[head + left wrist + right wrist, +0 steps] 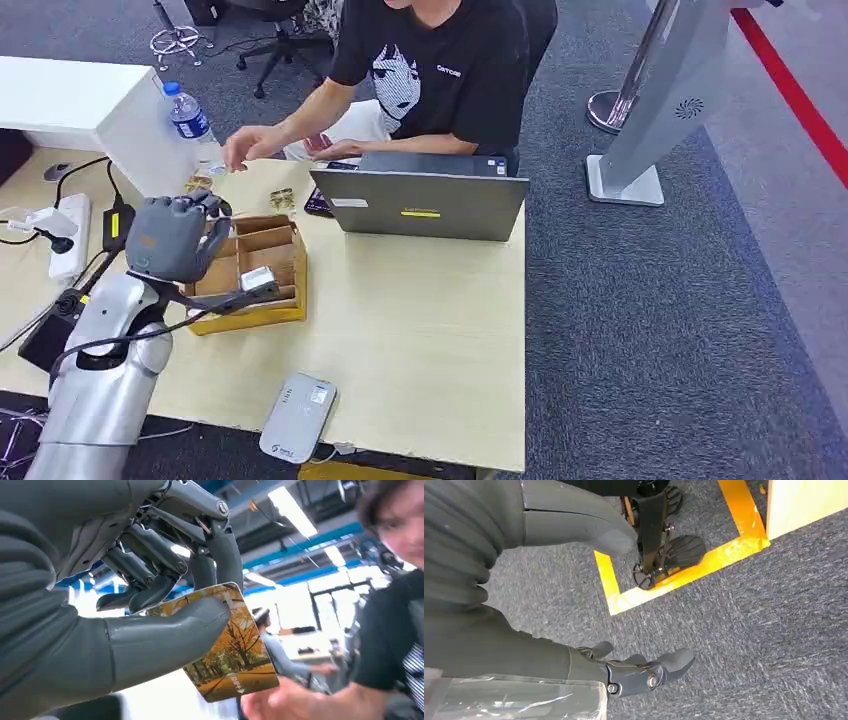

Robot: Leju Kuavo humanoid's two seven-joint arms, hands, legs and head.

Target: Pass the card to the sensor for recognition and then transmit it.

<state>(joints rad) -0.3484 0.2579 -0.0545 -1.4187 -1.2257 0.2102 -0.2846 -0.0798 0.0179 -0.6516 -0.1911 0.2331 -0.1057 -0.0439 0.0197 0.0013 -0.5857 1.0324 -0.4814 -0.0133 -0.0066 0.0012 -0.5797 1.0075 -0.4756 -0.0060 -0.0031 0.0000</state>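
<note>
Over the wooden box (255, 275) on the table (420, 330), the left hand (172, 236) is hovering raised, thumb and fingers (220, 545) pinching the card (232, 650), the one with the autumn tree print. Most of the card's lower edge is sticking out free past the thumb. Just behind the box, the person's hand (245, 148) is reaching in over the table's far edge. Near the front edge, right of the box, the grey sensor (298, 417) is lying flat with plenty of bare tabletop beside it. Further right the laptop (420, 200) is sitting. The right hand (644, 672) is hanging over the carpet (749, 630), fingers loosely apart, holding nothing.
</note>
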